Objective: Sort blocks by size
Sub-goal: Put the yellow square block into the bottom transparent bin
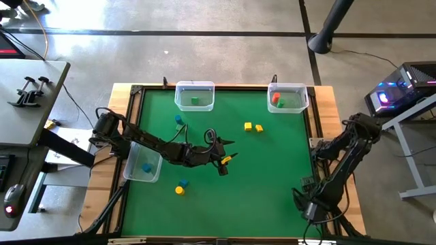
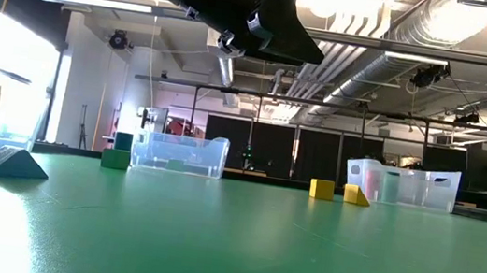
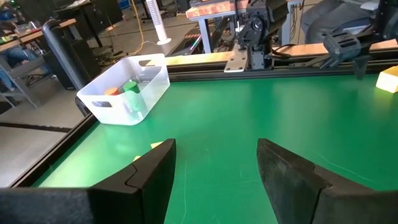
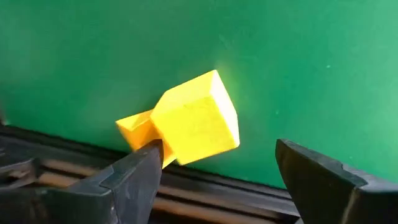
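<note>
yellow cylinder and blue block seen at the near edge of the green worktop | two yellow blocks lie mid-worktop, red and green pieces in far bins | left claw spread, empty, above worktop centre | right claw spread, nothing pinched; a yellow cube shown by both wrist views

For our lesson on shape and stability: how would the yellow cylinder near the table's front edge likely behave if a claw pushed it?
The yellow cylinder stands upright on a flat end, so it would probably slide. Tipped over, its round side would likely roll. It looks solid and stiff.
</note>
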Tool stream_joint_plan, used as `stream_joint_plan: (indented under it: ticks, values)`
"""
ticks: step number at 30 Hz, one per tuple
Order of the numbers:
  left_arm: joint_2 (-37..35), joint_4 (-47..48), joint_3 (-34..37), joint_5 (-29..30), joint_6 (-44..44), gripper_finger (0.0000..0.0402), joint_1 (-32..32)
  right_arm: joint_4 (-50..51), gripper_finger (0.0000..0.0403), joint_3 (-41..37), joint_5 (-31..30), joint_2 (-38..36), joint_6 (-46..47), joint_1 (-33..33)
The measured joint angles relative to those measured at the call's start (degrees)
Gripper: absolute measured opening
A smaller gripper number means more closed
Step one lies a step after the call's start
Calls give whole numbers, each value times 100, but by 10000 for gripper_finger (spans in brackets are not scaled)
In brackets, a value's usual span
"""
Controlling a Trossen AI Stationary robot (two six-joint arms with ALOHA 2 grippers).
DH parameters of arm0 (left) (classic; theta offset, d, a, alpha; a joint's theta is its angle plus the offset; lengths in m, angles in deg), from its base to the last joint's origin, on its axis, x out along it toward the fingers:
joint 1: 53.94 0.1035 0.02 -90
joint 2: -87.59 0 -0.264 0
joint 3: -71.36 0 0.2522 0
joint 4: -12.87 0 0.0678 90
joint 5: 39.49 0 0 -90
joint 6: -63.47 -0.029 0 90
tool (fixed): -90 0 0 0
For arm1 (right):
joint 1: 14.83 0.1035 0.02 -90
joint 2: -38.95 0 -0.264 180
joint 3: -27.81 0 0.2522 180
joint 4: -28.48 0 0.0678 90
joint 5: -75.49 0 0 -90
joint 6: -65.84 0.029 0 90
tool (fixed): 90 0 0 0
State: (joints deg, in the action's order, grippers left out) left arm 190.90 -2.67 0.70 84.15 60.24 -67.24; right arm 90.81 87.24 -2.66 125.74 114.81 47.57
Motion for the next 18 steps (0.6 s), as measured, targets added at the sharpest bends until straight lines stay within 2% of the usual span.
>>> stream_joint_plan:
  ticks: [8,18]
  values:
    - [0,-4,0,-1,0,210,0,-111,307,0,-437,133,-3,74]
    - [0,-7,0,1,1,210,0,-208,304,0,-645,133,297,25]
